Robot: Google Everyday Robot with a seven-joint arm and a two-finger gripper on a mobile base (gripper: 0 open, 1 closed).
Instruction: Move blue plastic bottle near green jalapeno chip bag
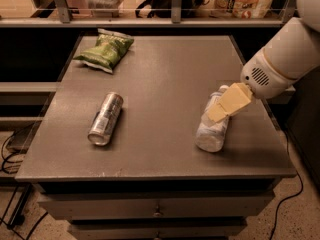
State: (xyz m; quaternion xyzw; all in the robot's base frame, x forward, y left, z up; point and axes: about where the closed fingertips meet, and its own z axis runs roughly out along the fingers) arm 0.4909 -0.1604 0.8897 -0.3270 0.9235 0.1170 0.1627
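The blue plastic bottle (212, 129) lies on its side at the right of the grey table (165, 74), white cap pointing to the back. My gripper (223, 105) comes in from the right and sits just above the bottle's upper half, hiding part of it. The green jalapeno chip bag (106, 50) lies at the table's back left corner, far from the bottle.
A silver can (105, 118) lies on its side at the left middle of the table. A glass rail (165, 4) with shelves of goods runs behind the table. Drawers (155, 209) sit under the table's front edge.
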